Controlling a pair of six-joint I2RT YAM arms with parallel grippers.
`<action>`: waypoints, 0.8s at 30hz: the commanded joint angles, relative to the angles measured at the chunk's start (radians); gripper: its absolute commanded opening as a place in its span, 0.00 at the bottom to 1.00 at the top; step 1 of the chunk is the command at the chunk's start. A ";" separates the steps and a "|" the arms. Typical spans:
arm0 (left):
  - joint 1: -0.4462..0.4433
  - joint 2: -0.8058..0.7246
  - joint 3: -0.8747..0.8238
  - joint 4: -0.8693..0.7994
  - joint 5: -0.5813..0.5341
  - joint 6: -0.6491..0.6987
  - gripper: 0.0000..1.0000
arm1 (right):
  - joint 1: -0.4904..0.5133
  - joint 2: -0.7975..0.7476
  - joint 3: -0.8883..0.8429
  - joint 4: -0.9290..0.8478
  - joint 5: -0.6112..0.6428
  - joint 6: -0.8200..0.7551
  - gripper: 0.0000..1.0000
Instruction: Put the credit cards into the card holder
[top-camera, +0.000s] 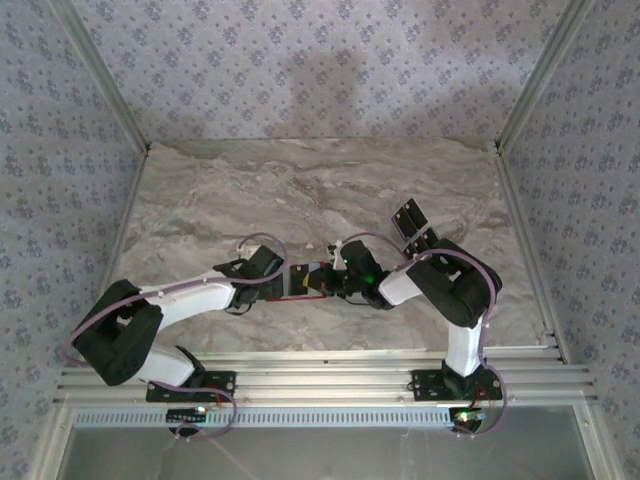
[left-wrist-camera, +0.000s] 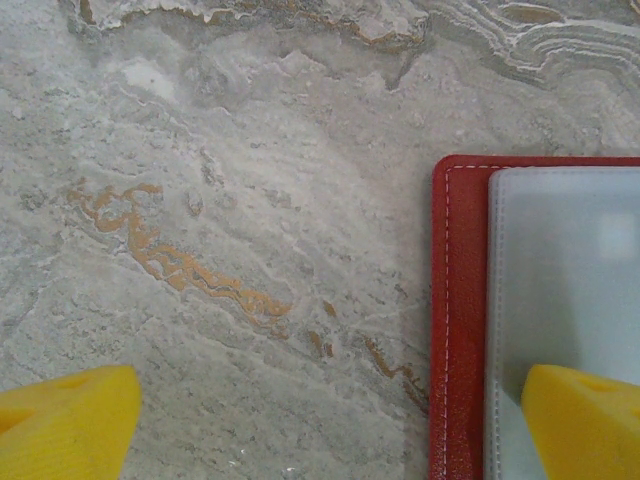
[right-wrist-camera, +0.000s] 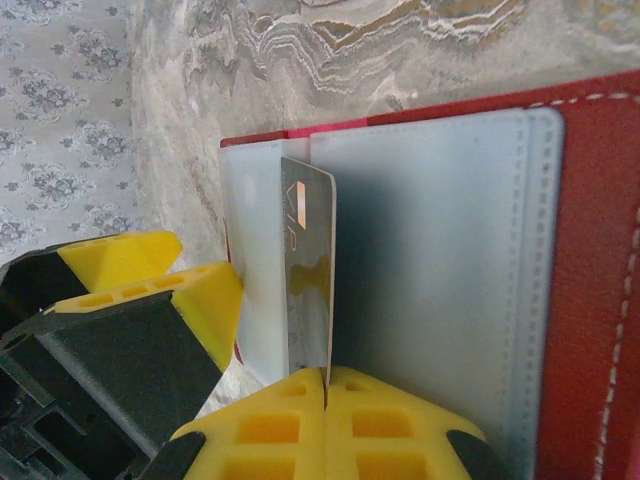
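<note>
Now: right gripper (right-wrist-camera: 326, 378) clamped tight on 1 credit card (right-wrist-camera: 308, 262), held on edge between the grey sleeves (right-wrist-camera: 430, 270) of the card holder (right-wrist-camera: 590, 260). Left gripper (left-wrist-camera: 325, 425) spread wide, gripping nothing; 1 finger (left-wrist-camera: 585, 420) rests on the holder's sleeve. Spare cards (top-camera: 411, 218) lie well right of the holder.

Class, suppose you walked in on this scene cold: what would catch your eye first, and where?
The right claw pinching a card on edge at the clear sleeves of the red holder, mid-table. Beside it the open left claw straddles the holder's edge; more cards lie behind to the right.
</note>
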 joint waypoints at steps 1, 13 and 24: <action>-0.003 0.009 -0.022 -0.068 -0.013 0.003 0.98 | -0.003 0.036 0.011 -0.042 -0.016 0.003 0.00; -0.003 0.010 -0.023 -0.066 -0.011 0.005 0.98 | -0.001 0.076 0.054 -0.079 -0.050 0.004 0.00; -0.003 0.005 -0.010 -0.074 -0.008 0.006 0.98 | 0.007 0.090 0.129 -0.208 -0.077 -0.032 0.01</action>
